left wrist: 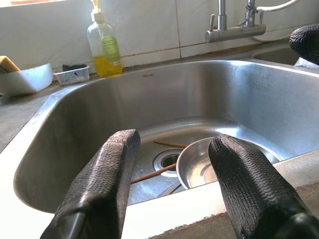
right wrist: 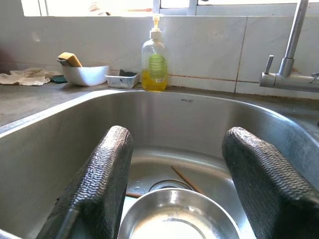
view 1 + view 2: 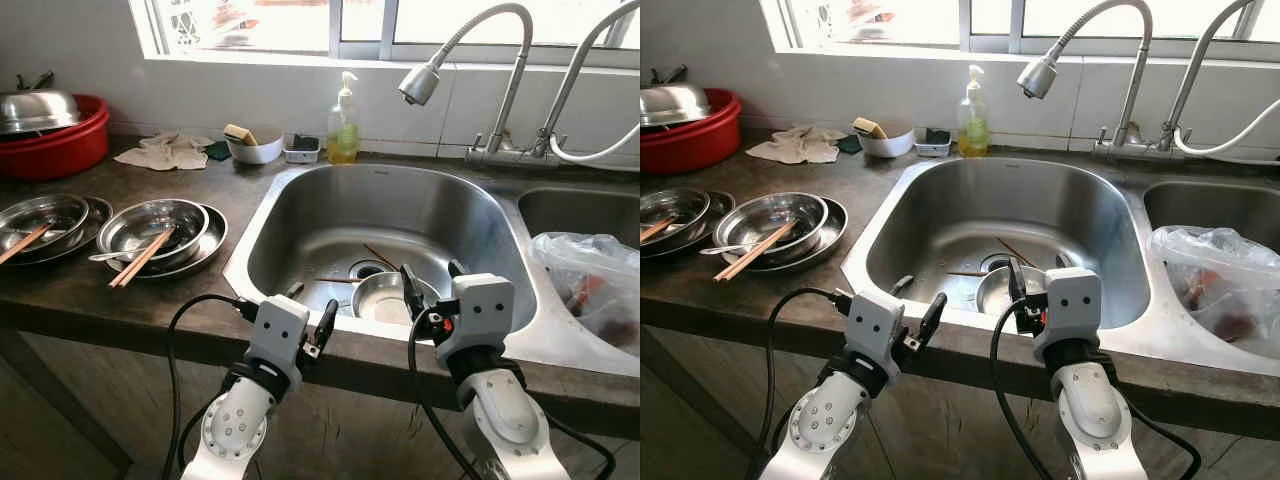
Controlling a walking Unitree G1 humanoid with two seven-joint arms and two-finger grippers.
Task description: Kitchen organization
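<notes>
Both grippers hang at the near edge of the sink [image 3: 300, 190]. It is the biggest thing, a deep shiny tub set in the dark counter [image 3: 230, 185].

Next biggest is the small steel bowl [image 3: 385, 298]. It sits on the sink floor by the drain, at the near side. The right gripper [image 3: 430, 283] is short of it and higher up, fingers wide apart and holding nothing. The left gripper [image 3: 310, 310] is a little off to the bowl's left, fingers apart too and holding nothing. So the right arm is nearer. I think it has to reach forward and tip down.

Smallest are the chopsticks [image 3: 378, 257]. They lie flat by the drain, just past the bowl.
</notes>
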